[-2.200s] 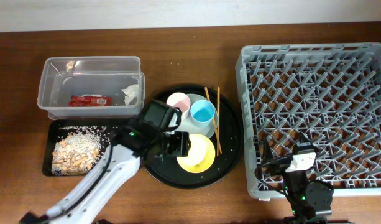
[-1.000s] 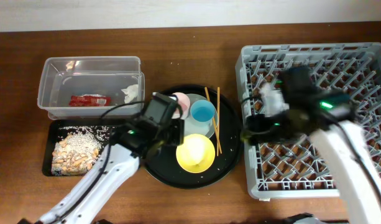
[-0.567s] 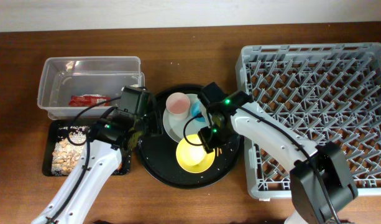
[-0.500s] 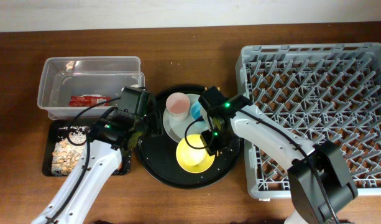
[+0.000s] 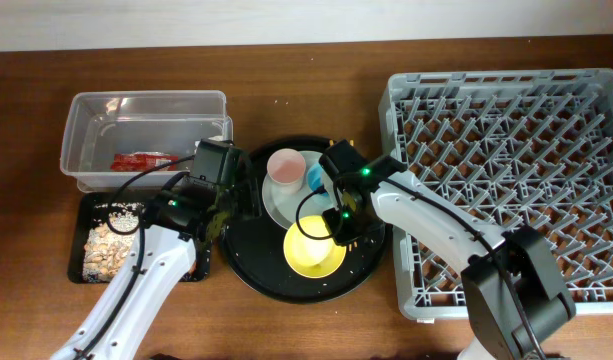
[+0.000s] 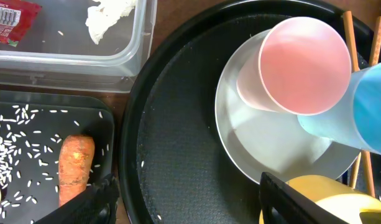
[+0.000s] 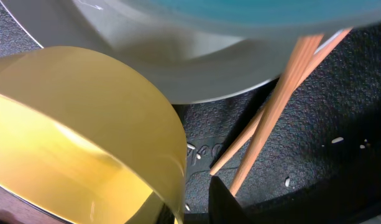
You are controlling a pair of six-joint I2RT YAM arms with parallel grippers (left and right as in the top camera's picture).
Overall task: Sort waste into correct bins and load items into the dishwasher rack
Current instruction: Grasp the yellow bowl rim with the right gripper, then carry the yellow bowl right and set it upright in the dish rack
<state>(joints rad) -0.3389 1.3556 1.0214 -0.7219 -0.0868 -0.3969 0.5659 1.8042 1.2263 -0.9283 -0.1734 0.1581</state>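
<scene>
The yellow bowl [image 5: 311, 252] sits at the front of the round black tray [image 5: 276, 285]. My right gripper [image 5: 338, 228] is shut on its right rim, one finger inside and one outside [image 7: 193, 208]. Behind the bowl lies the pale plate [image 5: 271, 205] carrying the pink cup [image 5: 285, 165] and the blue cup [image 5: 316, 176]. The wooden chopsticks [image 7: 283, 93] lie beside the plate, under my right arm. My left gripper [image 5: 231, 205] hangs open over the tray's left edge [image 6: 190, 205], holding nothing. The carrot [image 6: 75, 168] lies by its left finger.
The clear tub [image 5: 146, 97] at the back left holds the red wrapper [image 5: 141, 160] and the tissue [image 6: 112, 15]. In front of it the shallow black tray [image 5: 76, 265] holds rice and scraps. The grey dishwasher rack [image 5: 506, 170] fills the right side.
My right arm has swung from the rack to the round tray and closed its fingers on the bowl's rim. My left gripper has drawn back left from the bowl and opened wider.
</scene>
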